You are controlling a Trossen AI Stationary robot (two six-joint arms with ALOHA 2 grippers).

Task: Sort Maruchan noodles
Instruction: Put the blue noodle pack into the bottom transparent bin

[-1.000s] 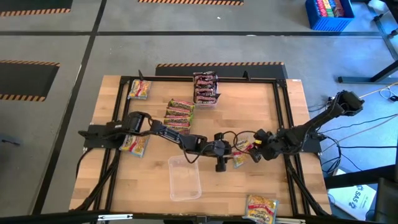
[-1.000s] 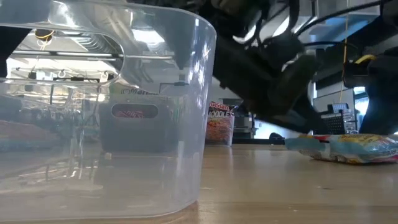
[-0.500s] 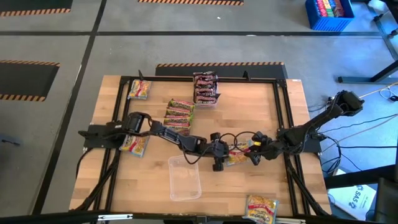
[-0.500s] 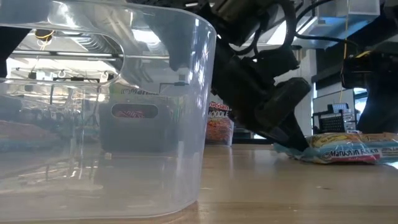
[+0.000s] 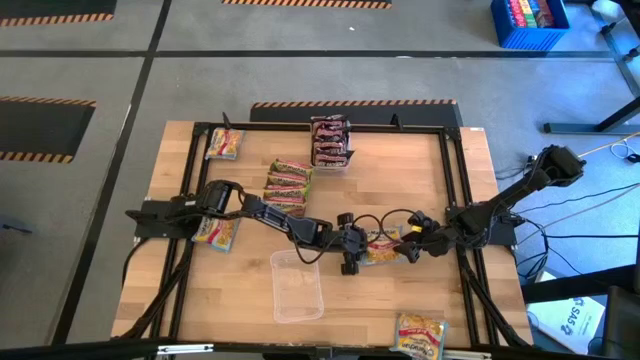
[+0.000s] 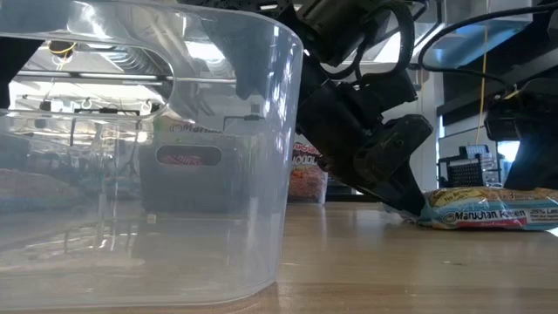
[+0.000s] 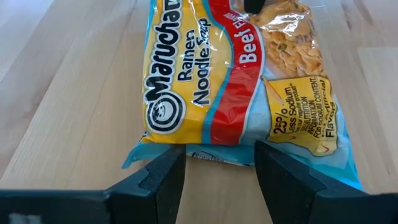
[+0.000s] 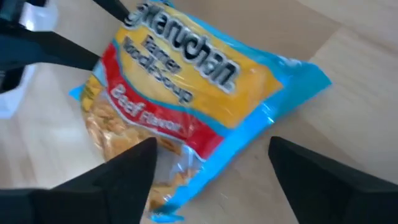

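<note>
Noodle packet (image 7: 236,81) flat between both grippers, left gripper (image 7: 217,177) open at its edge, right gripper (image 8: 208,168) wide, far end cropped.

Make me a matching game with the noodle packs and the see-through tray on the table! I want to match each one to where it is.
Things:
1. Yellow beef noodle pack
2. Clear tray
3. Dark brown-red noodle packs
4. Green-and-orange noodle packs

Places:
A. Stacked at the far edge of the table
B. Empty, near the front middle
C. Lying flat between the two claws
D. Piled left of centre

Pairs: 1-C, 2-B, 3-A, 4-D
</note>
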